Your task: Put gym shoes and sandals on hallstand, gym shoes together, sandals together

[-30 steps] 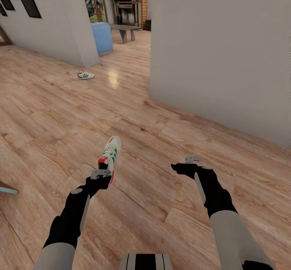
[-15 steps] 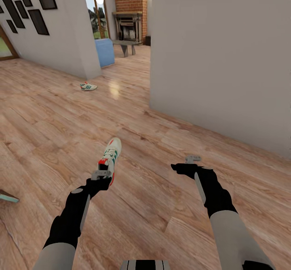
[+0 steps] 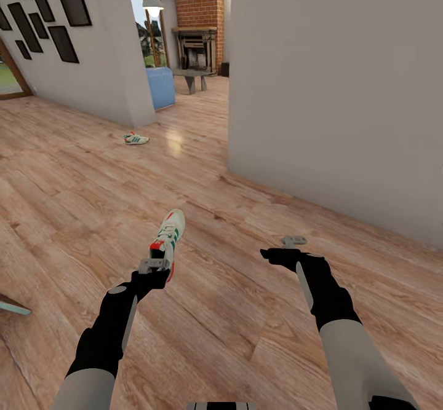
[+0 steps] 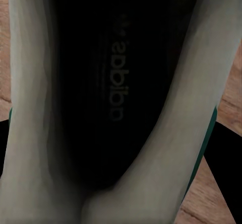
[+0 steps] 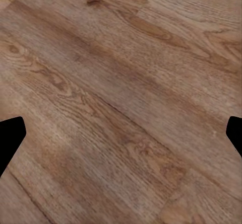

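Note:
My left gripper (image 3: 154, 267) is shut on the heel of one gym shoe (image 3: 167, 240), a white sneaker with green stripes and red accents, held above the corridor floor (image 3: 234, 318). In the left wrist view, that gym shoe's dark insole (image 4: 116, 83) sits close to the lens. The second gym shoe (image 3: 136, 139) lies on the floor far ahead, near a wall corner. My right gripper (image 3: 293, 241) is open and holds nothing, hovering over bare planks (image 5: 121, 103). The sandals and the hallstand are out of view.
A grey wall (image 3: 332, 90) runs along the right, its corner ahead of my right arm. A second wall (image 3: 117, 47) with dark frames stands at left. Beyond the gap are a blue sofa (image 3: 160, 85), a bench (image 3: 192, 78) and a brick fireplace (image 3: 197, 41). A teal edge (image 3: 12, 305) pokes in at left.
The whole view has shifted, so the far shoe and walls sit lower in the picture. Both arms hold the same pose, with the shoe still in the left gripper.

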Controlling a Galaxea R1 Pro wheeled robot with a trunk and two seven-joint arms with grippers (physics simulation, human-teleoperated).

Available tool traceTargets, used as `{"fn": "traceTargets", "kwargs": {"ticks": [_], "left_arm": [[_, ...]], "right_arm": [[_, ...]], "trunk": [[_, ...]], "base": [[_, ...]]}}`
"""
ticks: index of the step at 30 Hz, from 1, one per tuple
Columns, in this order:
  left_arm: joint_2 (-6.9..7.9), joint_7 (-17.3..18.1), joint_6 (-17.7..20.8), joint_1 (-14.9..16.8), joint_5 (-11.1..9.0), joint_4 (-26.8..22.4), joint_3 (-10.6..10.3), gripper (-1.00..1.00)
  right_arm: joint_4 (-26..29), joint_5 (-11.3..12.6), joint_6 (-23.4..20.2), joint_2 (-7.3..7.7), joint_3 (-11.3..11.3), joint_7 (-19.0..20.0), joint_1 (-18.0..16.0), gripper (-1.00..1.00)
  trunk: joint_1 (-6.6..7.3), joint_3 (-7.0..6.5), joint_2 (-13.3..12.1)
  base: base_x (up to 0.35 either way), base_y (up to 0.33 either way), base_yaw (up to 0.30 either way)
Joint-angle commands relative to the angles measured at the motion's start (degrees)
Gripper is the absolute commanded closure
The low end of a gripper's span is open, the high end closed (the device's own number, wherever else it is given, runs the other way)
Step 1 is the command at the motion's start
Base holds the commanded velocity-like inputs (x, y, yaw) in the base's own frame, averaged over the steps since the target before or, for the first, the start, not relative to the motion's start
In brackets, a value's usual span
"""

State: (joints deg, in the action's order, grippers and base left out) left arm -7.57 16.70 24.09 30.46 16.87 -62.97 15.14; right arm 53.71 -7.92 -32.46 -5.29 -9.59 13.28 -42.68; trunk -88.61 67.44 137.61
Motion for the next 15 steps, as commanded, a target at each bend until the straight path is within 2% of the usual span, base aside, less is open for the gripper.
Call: {"fn": "traceTargets", "kwargs": {"ticks": [1, 5, 12, 15], "left_arm": [[-0.1, 0.6, 0.2, 0.0, 0.6, -0.1, 0.2, 1.0], [-0.08, 0.6, 0.2, 0.0, 0.3, -0.1, 0.2, 1.0], [-0.08, 0.7, 0.1, 0.0, -1.8, -0.1, 0.2, 1.0], [-0.08, 0.7, 0.2, 0.0, -2.0, -0.1, 0.2, 1.0]], "right_arm": [[0.1, -0.6, -0.2, -0.07, -0.3, 0.5, 0.0, -1.0], [0.1, -0.6, -0.2, -0.07, -0.3, 0.5, 0.0, -1.0], [0.1, -0.6, -0.2, -0.07, -0.3, 0.5, 0.0, -1.0], [0.1, -0.6, -0.2, -0.07, -0.3, 0.5, 0.0, -1.0]], "trunk": [[0.01, -0.05, 0.0], [0.01, -0.42, 0.0], [0.01, -1.08, 0.0], [-0.65, -0.83, 1.2]], "base": [[0.0, 0.0, 0.0], [0.0, 0.0, 0.0], [0.0, 0.0, 0.0], [0.0, 0.0, 0.0]]}}
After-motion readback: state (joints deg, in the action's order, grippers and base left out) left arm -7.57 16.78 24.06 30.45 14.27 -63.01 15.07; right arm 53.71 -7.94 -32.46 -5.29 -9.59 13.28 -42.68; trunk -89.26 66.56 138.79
